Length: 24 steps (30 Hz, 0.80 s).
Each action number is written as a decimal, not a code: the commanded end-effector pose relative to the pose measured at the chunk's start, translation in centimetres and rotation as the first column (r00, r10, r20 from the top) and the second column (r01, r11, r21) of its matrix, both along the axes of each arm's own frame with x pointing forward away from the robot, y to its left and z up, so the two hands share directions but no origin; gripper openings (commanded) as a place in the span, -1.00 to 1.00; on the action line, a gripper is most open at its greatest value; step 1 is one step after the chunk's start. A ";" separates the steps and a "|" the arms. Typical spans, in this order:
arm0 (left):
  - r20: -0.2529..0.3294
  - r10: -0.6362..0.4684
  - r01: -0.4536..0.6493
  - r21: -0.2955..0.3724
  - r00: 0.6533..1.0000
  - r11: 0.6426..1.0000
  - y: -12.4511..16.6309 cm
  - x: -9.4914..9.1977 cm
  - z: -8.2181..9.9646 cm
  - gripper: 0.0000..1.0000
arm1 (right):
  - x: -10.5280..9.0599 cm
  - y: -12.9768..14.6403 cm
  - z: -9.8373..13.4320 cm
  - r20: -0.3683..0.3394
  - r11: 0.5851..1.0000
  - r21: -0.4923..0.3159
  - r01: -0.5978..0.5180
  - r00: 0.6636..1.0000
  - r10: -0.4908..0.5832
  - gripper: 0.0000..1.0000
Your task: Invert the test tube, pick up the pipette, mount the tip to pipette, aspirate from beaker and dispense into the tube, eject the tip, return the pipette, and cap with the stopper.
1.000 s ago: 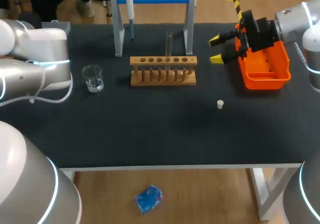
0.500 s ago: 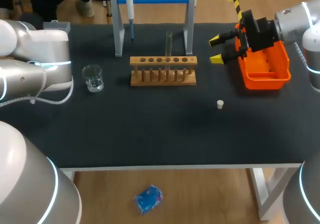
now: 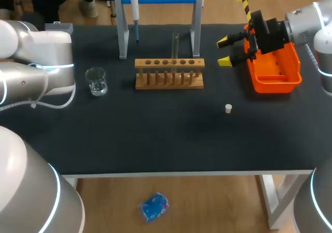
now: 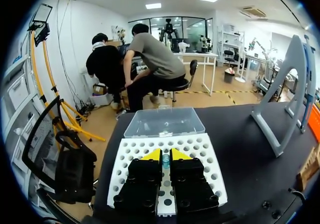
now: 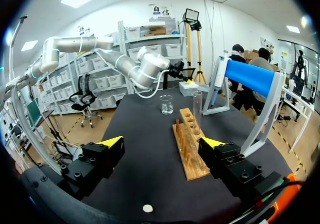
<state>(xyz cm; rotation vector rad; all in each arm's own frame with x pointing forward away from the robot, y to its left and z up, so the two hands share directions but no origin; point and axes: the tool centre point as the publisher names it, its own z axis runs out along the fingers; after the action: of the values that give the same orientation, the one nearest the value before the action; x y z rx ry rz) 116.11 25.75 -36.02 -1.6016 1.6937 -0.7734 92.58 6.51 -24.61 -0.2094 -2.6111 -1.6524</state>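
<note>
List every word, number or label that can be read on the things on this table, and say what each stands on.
No readable text on anything on the table.
Beaker: any scale marks are too small to read.
Pipette: any print is too small to read.
Wooden rack, test tube, orange bin, tip box, stopper: no lettering shows.

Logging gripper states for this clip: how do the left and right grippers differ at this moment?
The left gripper has its fingers drawn together, while the right gripper has its fingers spread wide with nothing between them. The left gripper hangs over the white tip rack. The right gripper is beside the orange bin, facing the wooden rack. Both have black fingers with yellow tips.
</note>
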 end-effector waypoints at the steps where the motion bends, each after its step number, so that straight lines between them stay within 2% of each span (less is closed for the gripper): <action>1: 0.006 0.001 -0.001 0.004 1.000 1.000 0.1 -0.3 0.1 -1.00 | 0.0 0.0 0.0 0.000 1.000 -0.002 0.000 1.000 0.000 1.00; 11: 0.011 -0.003 0.003 0.014 1.000 1.000 0.2 -0.5 0.3 -1.00 | 0.0 0.0 0.0 0.000 1.000 -0.002 0.000 1.000 0.000 1.00; 24: 0.039 -0.015 0.014 0.029 0.999 0.999 0.1 -0.4 1.8 -1.00 | 0.0 0.0 0.0 0.000 1.000 -0.002 0.000 1.000 0.000 1.00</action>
<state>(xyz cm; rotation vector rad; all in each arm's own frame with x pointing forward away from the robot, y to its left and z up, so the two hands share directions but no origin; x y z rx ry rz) 115.94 25.71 -34.41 -1.5500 1.6855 -0.7730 92.58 6.51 -24.61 -0.2094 -2.6111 -1.6524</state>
